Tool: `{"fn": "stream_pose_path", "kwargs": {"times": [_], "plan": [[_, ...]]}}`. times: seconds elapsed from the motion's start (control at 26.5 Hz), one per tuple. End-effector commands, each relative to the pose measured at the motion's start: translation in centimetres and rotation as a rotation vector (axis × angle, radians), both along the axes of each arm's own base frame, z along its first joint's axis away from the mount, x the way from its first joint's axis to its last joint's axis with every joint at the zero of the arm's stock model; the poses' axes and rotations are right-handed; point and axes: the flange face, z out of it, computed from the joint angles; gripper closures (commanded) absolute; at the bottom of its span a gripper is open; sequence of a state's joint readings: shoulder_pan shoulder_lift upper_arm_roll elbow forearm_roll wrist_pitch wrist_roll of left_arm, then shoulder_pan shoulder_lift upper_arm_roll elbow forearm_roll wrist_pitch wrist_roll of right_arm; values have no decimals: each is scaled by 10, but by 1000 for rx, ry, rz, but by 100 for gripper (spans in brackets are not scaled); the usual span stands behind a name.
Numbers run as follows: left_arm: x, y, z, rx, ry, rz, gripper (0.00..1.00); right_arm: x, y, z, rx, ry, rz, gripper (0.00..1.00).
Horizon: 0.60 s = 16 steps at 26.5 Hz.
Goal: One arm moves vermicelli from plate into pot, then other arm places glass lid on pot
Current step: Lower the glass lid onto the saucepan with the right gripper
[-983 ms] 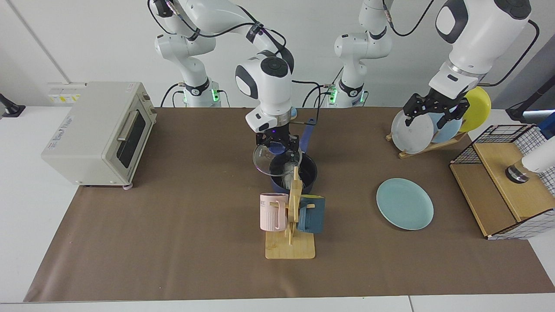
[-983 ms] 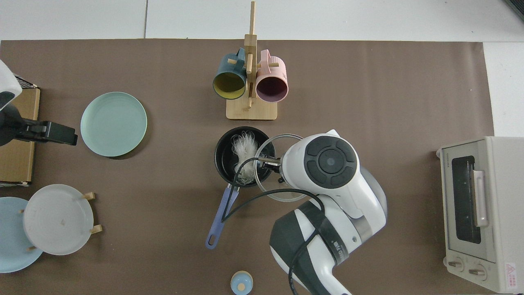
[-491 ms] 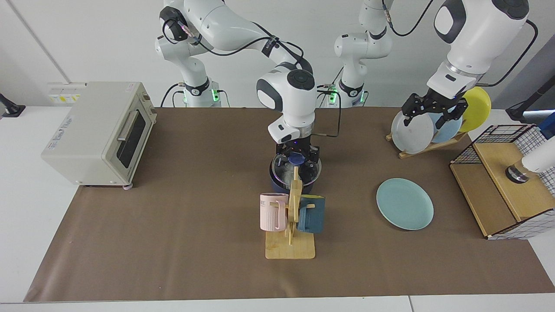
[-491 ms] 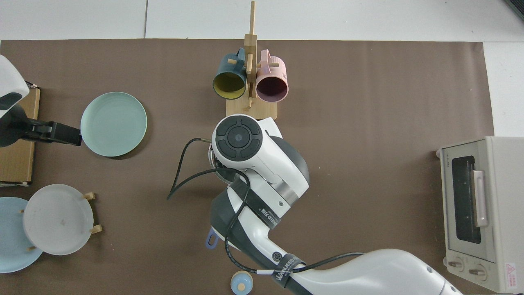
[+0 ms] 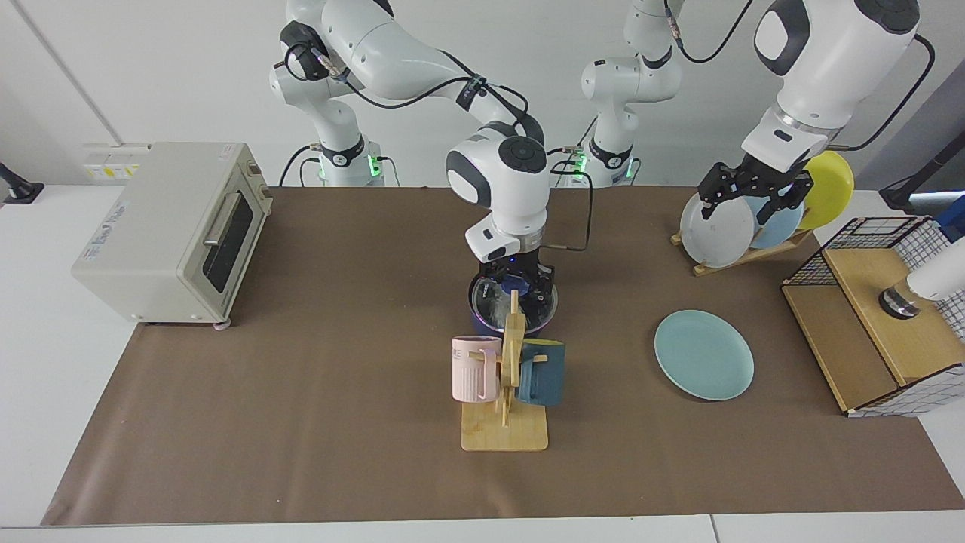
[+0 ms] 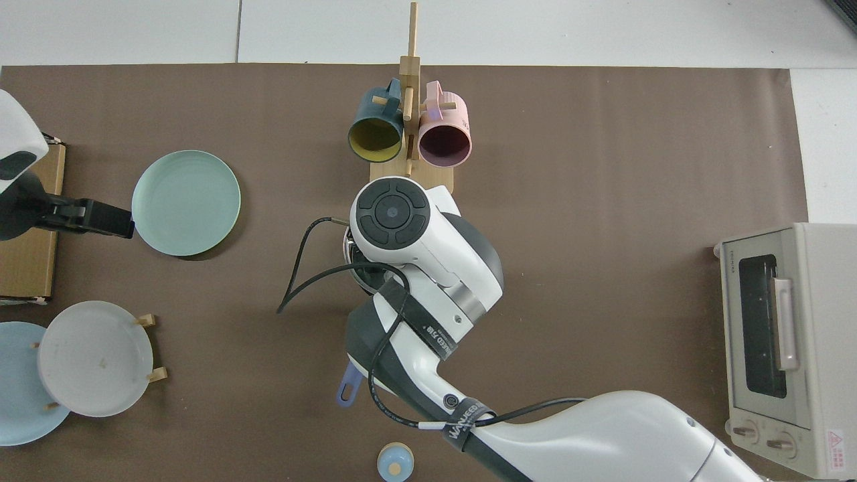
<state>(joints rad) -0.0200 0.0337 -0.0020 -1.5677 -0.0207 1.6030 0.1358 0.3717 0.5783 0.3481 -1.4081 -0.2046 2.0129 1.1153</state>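
Half a second on, right gripper (image 5: 516,289) has lowered, clamped on the lid (image 5: 514,305), now on the pot (image 5: 482,326); left gripper (image 5: 746,197) waits, spread.

glass lid (image 5: 514,300) on pot (image 5: 482,324), behind mug rack (image 5: 507,392)

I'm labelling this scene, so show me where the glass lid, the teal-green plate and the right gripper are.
glass lid (image 5: 490,308): facing view, on the clear glass beside the knob.
plate (image 5: 703,354): facing view, on the middle of its flat face.
right gripper (image 5: 516,284): facing view, between its fingertips at the lid's blue knob.
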Motion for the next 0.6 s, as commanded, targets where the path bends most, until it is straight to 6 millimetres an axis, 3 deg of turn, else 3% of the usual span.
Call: {"fn": "stream_pose_path", "kwargs": {"times": [0.0, 0.57], "plan": [[-6, 0, 2, 19, -5, -13, 0, 2, 1, 0, -26, 0, -16, 100], [-6, 0, 1, 19, -3, -13, 0, -4, -3, -3, -56, 55, -19, 100]]}}
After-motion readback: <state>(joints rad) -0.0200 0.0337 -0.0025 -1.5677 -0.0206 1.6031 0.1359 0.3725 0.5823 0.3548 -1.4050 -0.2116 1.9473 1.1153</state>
